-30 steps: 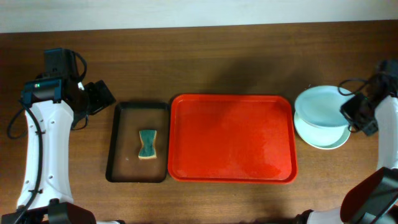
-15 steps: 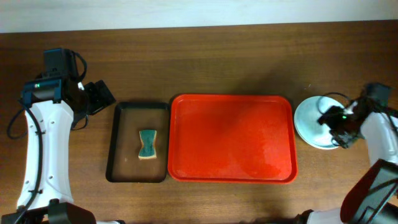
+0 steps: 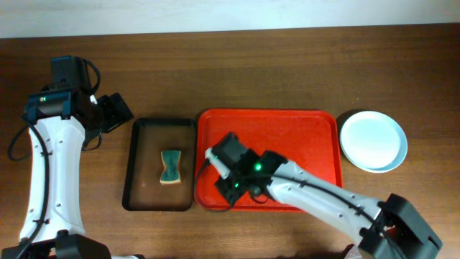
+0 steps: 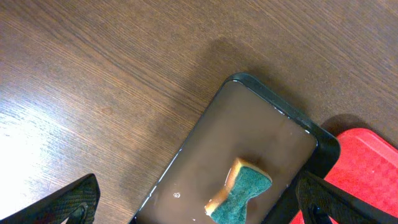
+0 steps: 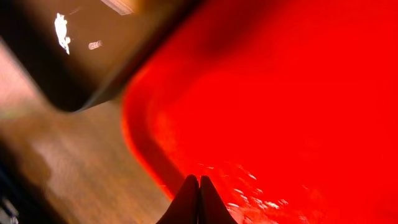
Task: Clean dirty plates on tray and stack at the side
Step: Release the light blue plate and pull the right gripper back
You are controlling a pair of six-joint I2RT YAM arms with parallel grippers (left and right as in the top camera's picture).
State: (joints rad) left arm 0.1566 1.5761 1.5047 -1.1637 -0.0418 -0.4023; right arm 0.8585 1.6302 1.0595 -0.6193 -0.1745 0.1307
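Observation:
The plates (image 3: 373, 140) lie stacked on the table right of the red tray (image 3: 302, 137); the top one looks white, with a paler rim of a lower one showing beneath. The tray holds no plates. My right gripper (image 3: 228, 188) is shut and empty, low over the tray's front-left corner; the right wrist view shows its closed fingertips (image 5: 199, 190) just inside the tray's rim (image 5: 149, 155). My left gripper (image 3: 115, 111) is open and empty, above the table left of the black tray; its fingers (image 4: 202, 208) frame the sponge.
A narrow black tray (image 3: 136, 165) lies left of the red tray, with a green and yellow sponge (image 3: 170, 167) in it. Both show in the left wrist view: black tray (image 4: 261, 87), sponge (image 4: 242, 190). The right arm lies across the red tray's front.
My right arm has swung from the plate stack at the right across to the tray's front-left corner, leaving the plates stacked. The left arm has not moved.

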